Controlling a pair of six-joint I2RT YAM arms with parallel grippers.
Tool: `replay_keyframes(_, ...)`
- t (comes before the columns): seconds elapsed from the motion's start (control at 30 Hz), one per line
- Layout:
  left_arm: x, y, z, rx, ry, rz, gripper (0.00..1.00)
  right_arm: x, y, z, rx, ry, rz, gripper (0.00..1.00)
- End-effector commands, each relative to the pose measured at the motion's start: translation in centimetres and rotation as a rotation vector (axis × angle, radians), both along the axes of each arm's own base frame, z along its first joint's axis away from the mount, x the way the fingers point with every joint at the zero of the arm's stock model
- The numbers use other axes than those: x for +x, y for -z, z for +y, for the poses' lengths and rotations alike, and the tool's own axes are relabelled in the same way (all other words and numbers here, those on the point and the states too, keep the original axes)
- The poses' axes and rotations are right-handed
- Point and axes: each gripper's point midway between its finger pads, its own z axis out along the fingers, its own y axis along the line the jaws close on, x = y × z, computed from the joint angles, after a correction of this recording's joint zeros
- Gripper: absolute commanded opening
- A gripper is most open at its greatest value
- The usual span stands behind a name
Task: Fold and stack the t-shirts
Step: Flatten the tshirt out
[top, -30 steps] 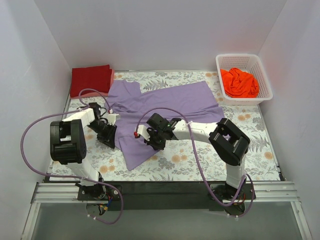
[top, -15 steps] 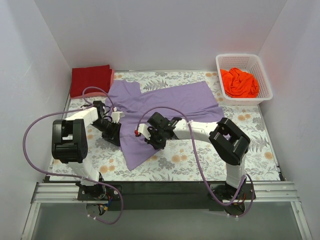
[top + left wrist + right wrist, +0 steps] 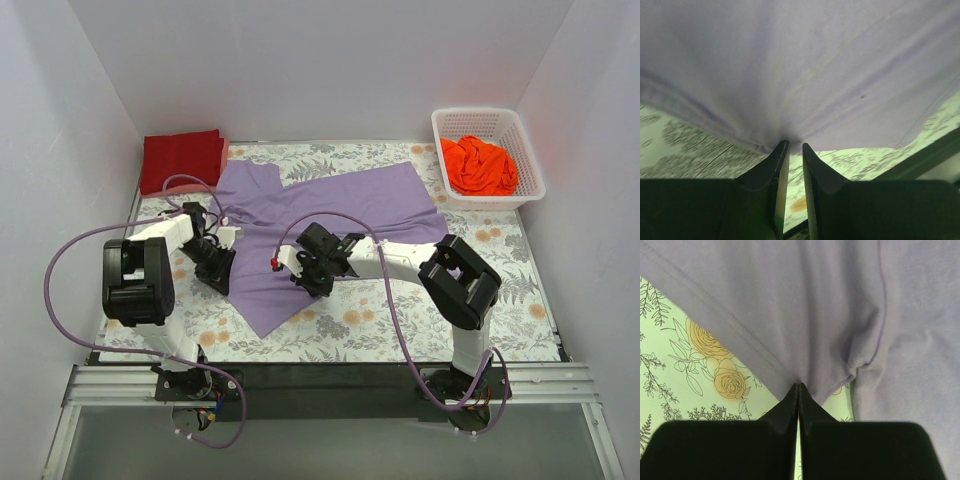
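The lavender t-shirt (image 3: 340, 205) lies spread across the middle of the table, with its lower part running toward the near left. My left gripper (image 3: 218, 268) grips the shirt's left edge; in the left wrist view (image 3: 793, 145) the jaws are nearly closed on puckered lavender cloth (image 3: 800, 65). My right gripper (image 3: 300, 278) is shut on the shirt's hem near the middle; in the right wrist view (image 3: 799, 385) the lavender cloth (image 3: 790, 300) bunches at the tips. The dark red t-shirt (image 3: 182, 158) lies folded at the far left. The orange t-shirt (image 3: 480, 165) is crumpled in the basket.
The white lattice basket (image 3: 535, 175) stands at the far right corner. The floral table cloth (image 3: 400, 310) covers the table. White walls enclose the left, back and right sides. Purple cables loop from both arms over the near left and middle.
My left gripper shifted right, then back a little left and away with the shirt edge. My right gripper edged slightly away. The shirt's near flap pulled in a little.
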Motion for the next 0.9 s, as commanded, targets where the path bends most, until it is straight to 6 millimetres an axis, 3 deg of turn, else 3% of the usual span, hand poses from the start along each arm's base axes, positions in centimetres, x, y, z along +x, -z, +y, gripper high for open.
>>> replay_keyframes(0.0, 2.0, -1.1, 4.4, 0.209, 0.085, -0.11, 0.17, -1.9, 0.9, -1.4, -0.058, -0.031, 0.053, 0.01)
replay_keyframes(0.1, 2.1, -2.6, 3.7, 0.161, 0.109, -0.109, 0.17, -5.1, 0.0, -0.3, -0.017, -0.112, 0.132, 0.01)
replay_keyframes(0.2, 1.5, -3.6, 2.7, 0.099, 0.126, -0.09, 0.17, -10.5, -1.8, 1.1, 0.032, -0.274, 0.207, 0.01)
replay_keyframes(0.3, 2.1, -5.1, 1.7, 0.047, 0.122, -0.126, 0.18, -12.1, -5.1, 1.2, 0.124, -0.309, 0.288, 0.02)
replay_keyframes(0.47, 3.6, -7.8, -1.6, -0.112, 0.124, -0.198, 0.18, -6.2, -9.8, -2.1, 0.235, -0.131, 0.269, 0.08)
replay_keyframes(0.5, 4.0, -7.9, -2.0, -0.109, 0.128, -0.214, 0.18, -3.8, -9.9, -3.6, 0.229, -0.068, 0.231, 0.09)
replay_keyframes(0.53, 5.0, -7.7, -2.1, -0.104, 0.108, -0.246, 0.18, -2.6, -9.8, -4.6, 0.214, -0.031, 0.206, 0.09)
replay_keyframes(0.57, 5.1, -7.8, -3.5, -0.113, 0.149, -0.263, 0.18, -1.3, -9.1, -6.5, 0.165, 0.03, 0.157, 0.09)
replay_keyframes(0.7, 6.2, -6.6, -5.6, -0.097, 0.181, -0.286, 0.18, 4.8, -5.9, -14.6, -0.023, 0.241, 0.011, 0.09)
replay_keyframes(0.8, 6.4, -4.7, -6.3, -0.002, 0.242, -0.306, 0.18, 7.4, -4.1, -20.0, -0.141, 0.366, -0.013, 0.09)
replay_keyframes(0.87, 6.5, -3.6, -6.4, 0.067, 0.272, -0.318, 0.19, 8.5, -3.2, -22.5, -0.207, 0.395, -0.034, 0.09)
